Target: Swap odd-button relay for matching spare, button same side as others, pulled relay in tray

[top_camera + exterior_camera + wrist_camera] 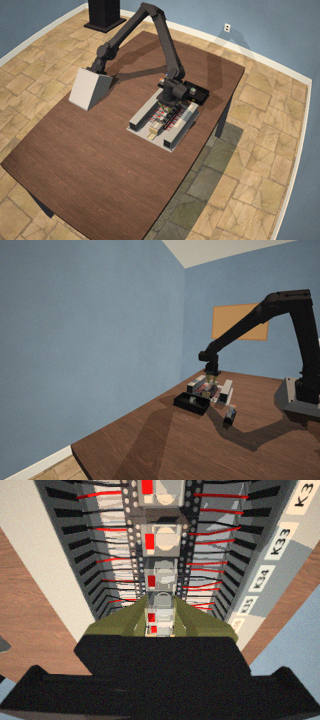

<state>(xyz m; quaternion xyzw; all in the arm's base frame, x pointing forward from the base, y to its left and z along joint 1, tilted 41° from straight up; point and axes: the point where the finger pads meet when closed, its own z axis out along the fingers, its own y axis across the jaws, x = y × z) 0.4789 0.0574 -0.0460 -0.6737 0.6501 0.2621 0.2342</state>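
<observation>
Being pressed into a socket inside the row [160, 537]: red-button relay [159, 622], button lying on the same side as its neighbours' red ones. Judging its top close to level with theirs, though not telling for certain. Lying already in the tray [204, 96], toward the table [103, 155] edge opposite the arm's base: green-button relay [192, 90], apparently the pulled one. Remaining: seating fully, letting go. Clamping the red-button relay by its sides: end effector [160, 600], narrowly open, pointing straight down.
</observation>
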